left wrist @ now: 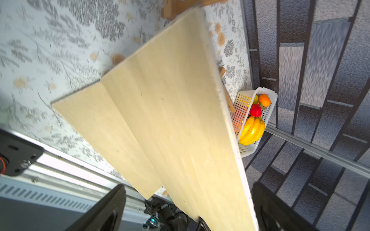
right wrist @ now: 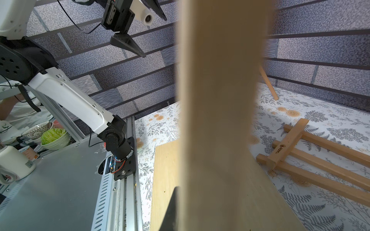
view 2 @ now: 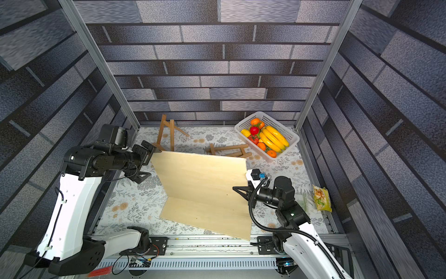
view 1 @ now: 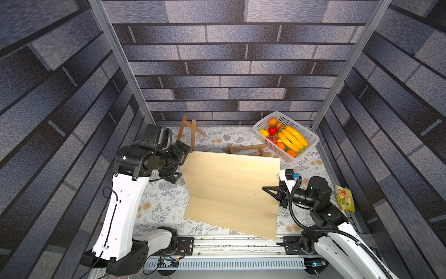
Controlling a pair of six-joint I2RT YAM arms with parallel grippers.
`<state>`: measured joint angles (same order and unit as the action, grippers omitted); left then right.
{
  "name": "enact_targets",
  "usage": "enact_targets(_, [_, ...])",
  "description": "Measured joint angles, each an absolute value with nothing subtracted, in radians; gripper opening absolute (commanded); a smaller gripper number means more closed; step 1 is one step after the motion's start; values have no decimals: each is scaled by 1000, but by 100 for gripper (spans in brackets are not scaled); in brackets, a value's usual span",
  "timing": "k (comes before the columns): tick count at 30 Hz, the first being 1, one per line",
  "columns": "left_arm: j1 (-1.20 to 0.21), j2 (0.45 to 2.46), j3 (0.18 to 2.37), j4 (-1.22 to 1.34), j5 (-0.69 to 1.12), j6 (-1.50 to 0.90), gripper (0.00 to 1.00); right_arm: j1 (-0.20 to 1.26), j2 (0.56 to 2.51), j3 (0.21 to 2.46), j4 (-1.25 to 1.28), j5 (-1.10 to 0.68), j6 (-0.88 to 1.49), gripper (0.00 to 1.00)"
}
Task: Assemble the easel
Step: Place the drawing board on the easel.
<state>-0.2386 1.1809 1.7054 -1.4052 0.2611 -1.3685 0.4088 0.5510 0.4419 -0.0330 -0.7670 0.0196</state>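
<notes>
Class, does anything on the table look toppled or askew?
Yes. The fallen easel lies flat beside the fruit basket, whereas the standing easel is upright by the back wall.

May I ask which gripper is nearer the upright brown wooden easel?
Left. The left gripper is beside the upright brown wooden easel; the right gripper, far off, is shut on the raised pale plywood board.

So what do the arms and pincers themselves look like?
The left arm and right arm have white shells with black joints. The left pincer and right pincer carry black triangular fingers. A thin black cable runs along the left; a ribbed black hose loops over the right.
</notes>
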Motion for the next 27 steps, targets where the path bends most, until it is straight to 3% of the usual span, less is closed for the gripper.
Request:
enact_targets(6, [-283, 1179, 1643, -1356, 277, -1567, 100, 419, 544, 442, -34, -760, -2, 0])
enact_targets(17, [-321, 1264, 1672, -1212, 265, -1705, 100, 442, 543, 442, -33, -745, -28, 0])
enact_targets(27, [-326, 1263, 1590, -1192, 282, -1750, 90, 453, 551, 442, -17, -732, -51, 0])
